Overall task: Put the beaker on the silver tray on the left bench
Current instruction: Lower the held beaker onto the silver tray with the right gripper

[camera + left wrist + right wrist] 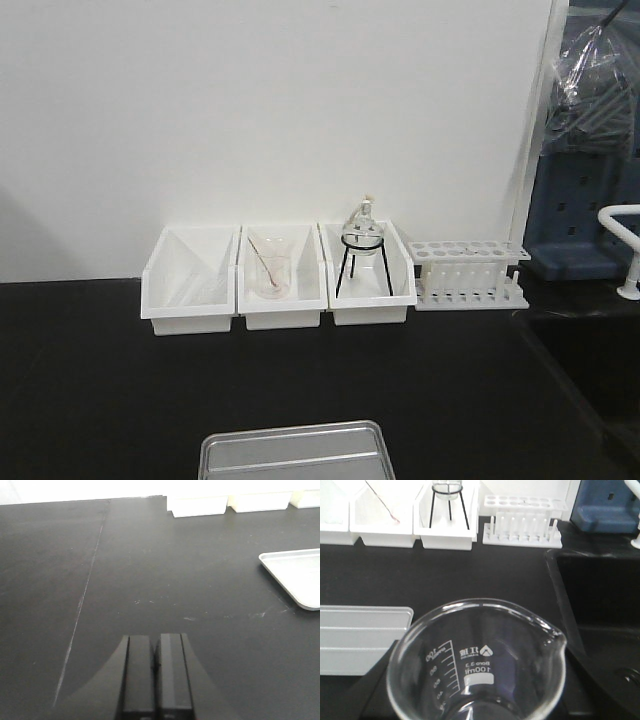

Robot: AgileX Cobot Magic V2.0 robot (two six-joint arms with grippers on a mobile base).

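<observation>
**Black bench: tray in front, bins behind**

The matte black bench (100, 380) carries a silver tray (290, 450) at its front edge (only partly in view). Along the back edge, three white bins (283, 318) stand side by side, with a white rack (468, 275) just right of them.

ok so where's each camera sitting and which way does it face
front: above the bench, facing the wall, bins and rack; no arm shows.
left wrist: behind the shut left pincer, looking along the bench.
right wrist: over the held beaker toward the bins; arm hidden.
shared: all three see tray and bins.
</observation>
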